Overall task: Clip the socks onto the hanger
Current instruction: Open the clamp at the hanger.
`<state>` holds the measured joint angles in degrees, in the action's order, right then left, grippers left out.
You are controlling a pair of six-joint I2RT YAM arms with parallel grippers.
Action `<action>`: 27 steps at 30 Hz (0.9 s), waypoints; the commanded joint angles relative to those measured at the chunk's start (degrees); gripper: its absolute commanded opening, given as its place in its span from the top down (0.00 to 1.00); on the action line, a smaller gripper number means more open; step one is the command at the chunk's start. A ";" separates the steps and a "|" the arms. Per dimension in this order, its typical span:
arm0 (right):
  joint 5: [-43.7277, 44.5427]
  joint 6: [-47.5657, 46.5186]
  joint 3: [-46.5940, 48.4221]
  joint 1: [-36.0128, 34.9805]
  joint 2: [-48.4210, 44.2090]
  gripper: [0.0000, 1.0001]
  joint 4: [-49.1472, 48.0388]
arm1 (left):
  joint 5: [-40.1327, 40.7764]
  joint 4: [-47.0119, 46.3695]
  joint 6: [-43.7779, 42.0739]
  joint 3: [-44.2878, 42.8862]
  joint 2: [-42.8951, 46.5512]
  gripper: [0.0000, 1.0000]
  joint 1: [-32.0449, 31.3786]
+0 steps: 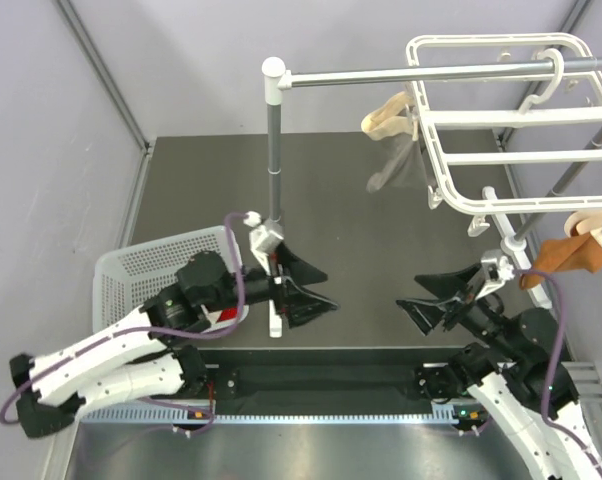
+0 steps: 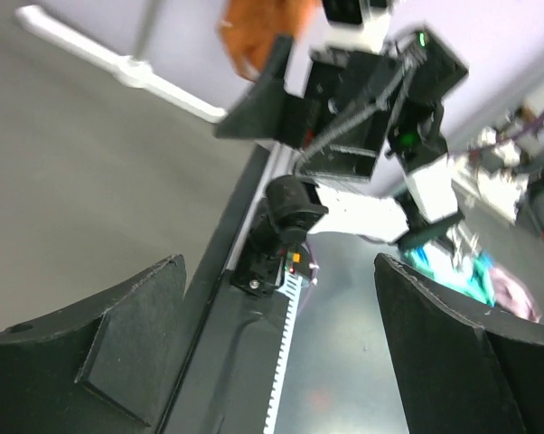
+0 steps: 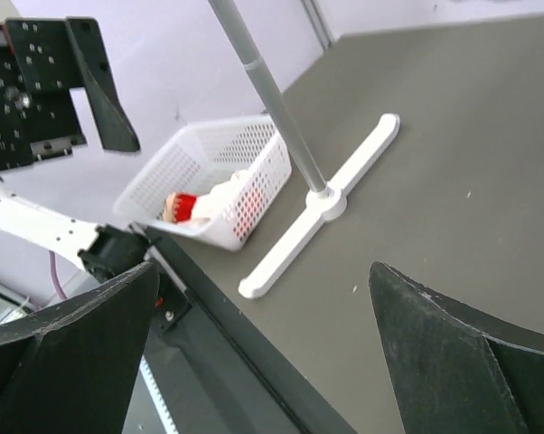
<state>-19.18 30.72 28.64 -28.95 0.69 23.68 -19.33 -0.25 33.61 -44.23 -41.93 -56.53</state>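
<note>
Starting with what's tough to see — just a sliver of red peeking from under the left arm in the top view, down in the basket (image 1: 146, 265). Clearer from the right wrist: red and white socks (image 3: 200, 203) bunched in a corner of that basket, too tangled to count.

Up high, hanger (image 1: 521, 118) hooked over the rail (image 1: 411, 73), its right side chopped off by the frame edge. Beige sock (image 1: 386, 122) dangling at its left end, with a thin grey sock (image 1: 389, 172) below, washed out and see-through. Can't tell which peg holds either. Orange sock (image 1: 566, 255) hanging under the near right corner, partly behind the right arm's cable. Another pale one beside it, cut by the edge. Left wrist view smeared, showing mostly the other arm and an orange blur at the top.

Now the claws — left gripper (image 1: 331, 290) spread wide, pinching nothing, just beside the pole (image 1: 274, 150) and its white foot (image 3: 317, 217). Right gripper (image 1: 406, 293) also splayed fully, empty, sitting low under the hanger's near corner.

Plenty of bare table (image 1: 381, 220) between the two claws and beyond them. Tighter on the left, with basket, pole and wall crowding in.
</note>
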 commanded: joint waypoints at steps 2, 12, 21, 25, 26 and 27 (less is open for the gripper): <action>3.08 -3.03 7.56 0.47 -0.51 0.02 4.43 | 10.45 -6.42 -12.67 -8.84 -8.85 0.09 -12.34; 15.57 -6.90 26.36 0.39 4.49 0.09 18.67 | 9.14 -17.31 -25.25 -23.18 -29.69 0.06 -16.59; 19.97 -13.22 45.26 0.12 19.51 0.15 27.82 | 8.61 -29.61 -28.06 -32.15 -43.05 0.05 -16.59; 19.44 -14.20 49.93 0.12 21.90 0.16 28.53 | 10.71 -36.83 -30.35 -33.55 -47.80 0.09 -16.51; 17.53 -14.20 50.19 0.12 21.90 0.16 28.53 | 11.24 -37.27 -30.70 -34.08 -48.67 0.11 -16.33; 17.34 -14.11 50.37 0.03 21.73 0.17 28.44 | 11.42 -38.41 -30.97 -34.52 -49.99 0.12 -16.15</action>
<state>-0.80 18.22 76.69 -28.97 22.06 49.36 -9.52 -29.08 5.56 -75.31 -89.97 -73.01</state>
